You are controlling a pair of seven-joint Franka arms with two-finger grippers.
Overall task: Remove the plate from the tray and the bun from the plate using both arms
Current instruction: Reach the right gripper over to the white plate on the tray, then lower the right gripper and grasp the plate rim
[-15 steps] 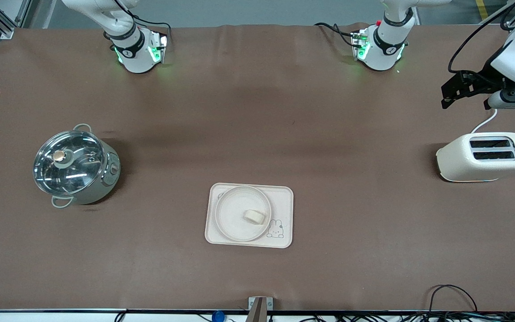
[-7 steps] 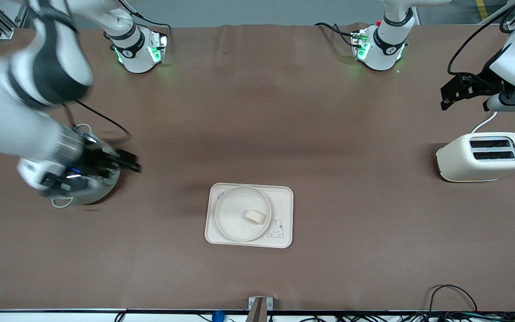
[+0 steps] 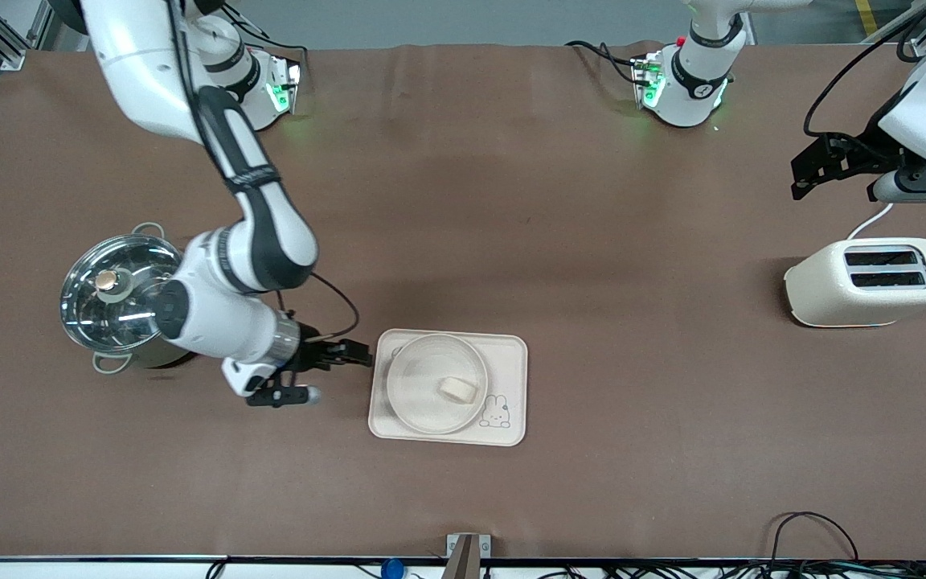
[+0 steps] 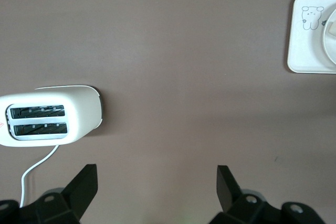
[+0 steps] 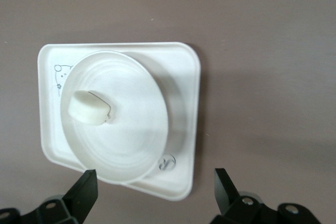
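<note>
The round cream plate (image 3: pixel 419 398) lies on the rectangular rabbit tray (image 3: pixel 511 378) in the middle of the table, with the pale bun (image 3: pixel 457 389) on it. The right wrist view shows the plate (image 5: pixel 134 129) and the bun (image 5: pixel 89 107) too. My right gripper (image 3: pixel 346 354) is open and empty, just beside the tray's edge toward the right arm's end. My left gripper (image 3: pixel 813 165) is open and empty, up over the table near the toaster at the left arm's end.
A steel pot with a glass lid (image 3: pixel 121 297) stands toward the right arm's end, partly under the right arm. A cream toaster (image 3: pixel 869 281) with its white cord stands at the left arm's end; it also shows in the left wrist view (image 4: pixel 50 119).
My right arm has swung in from outside the view, over the pot, and its gripper is now at the tray's edge. The left arm has barely moved. Plate and bun are unmoved.
</note>
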